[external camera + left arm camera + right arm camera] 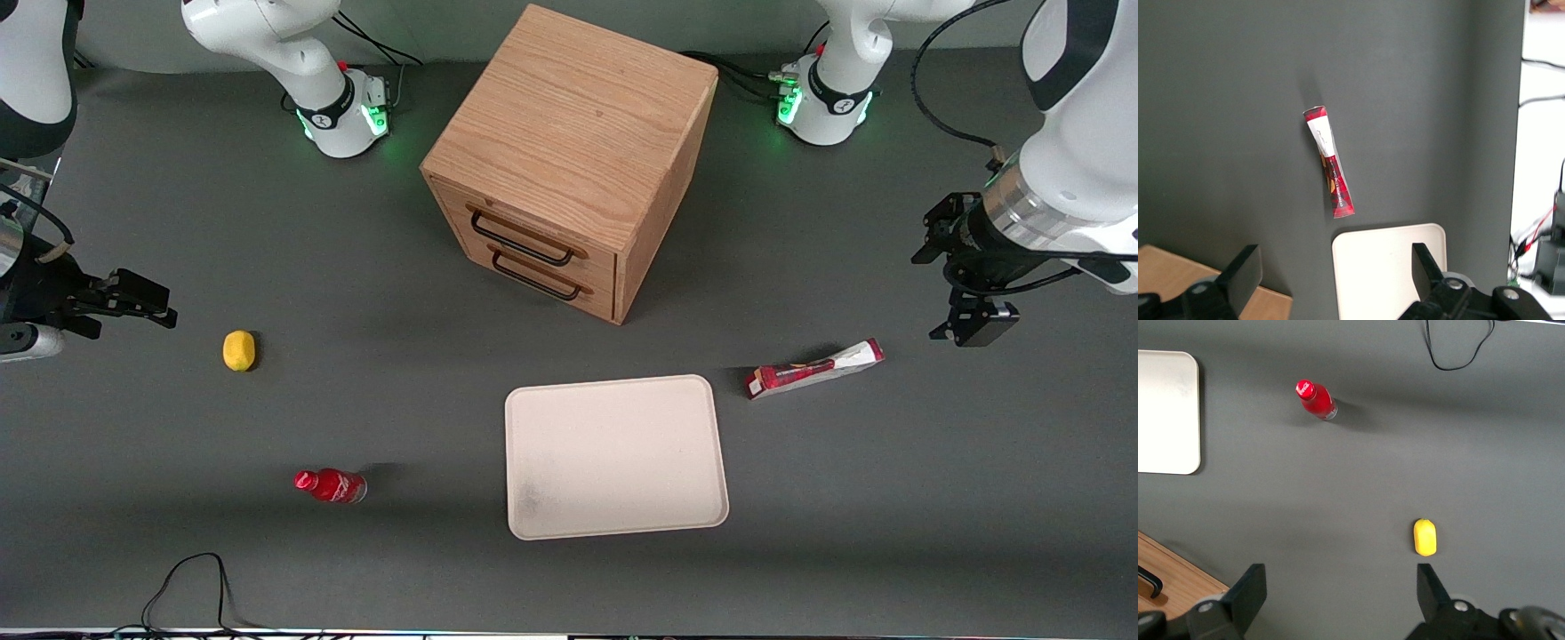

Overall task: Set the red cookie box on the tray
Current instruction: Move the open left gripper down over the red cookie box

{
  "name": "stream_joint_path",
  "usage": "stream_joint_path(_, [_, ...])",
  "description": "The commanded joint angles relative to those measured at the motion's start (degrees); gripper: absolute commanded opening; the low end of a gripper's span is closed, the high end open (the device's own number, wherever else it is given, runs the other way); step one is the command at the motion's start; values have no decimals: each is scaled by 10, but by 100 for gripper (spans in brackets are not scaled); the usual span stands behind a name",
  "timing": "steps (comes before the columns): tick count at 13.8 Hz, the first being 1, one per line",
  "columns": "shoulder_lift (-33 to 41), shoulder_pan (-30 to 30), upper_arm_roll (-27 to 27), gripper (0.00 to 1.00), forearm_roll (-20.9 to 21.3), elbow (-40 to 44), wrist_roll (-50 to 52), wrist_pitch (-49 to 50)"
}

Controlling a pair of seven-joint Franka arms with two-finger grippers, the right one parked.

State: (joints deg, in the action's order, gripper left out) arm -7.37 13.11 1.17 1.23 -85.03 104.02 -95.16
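While my gripper hovers with fingers apart, well off the red cookie box lying just beside the tray, I fear a skewed descent nudging that slim box away.

My gripper hangs above bare table toward the working arm's end, fingers spread wide. Relative to the tray: box lies just beside its corner, apart, open table all round it. Cabinet stands farther from the front camera, well clear. Tray surface bare.
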Motion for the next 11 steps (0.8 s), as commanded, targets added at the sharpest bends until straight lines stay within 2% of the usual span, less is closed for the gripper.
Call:
stream_joint_path(1, [-28,6,2,100,10,-2,36,-18])
stream_joint_path(6, [-96,2,2,100,13,-20,39,-70])
stream_joint_path(11, [-94,-2,2,100,13,-137,39,-189])
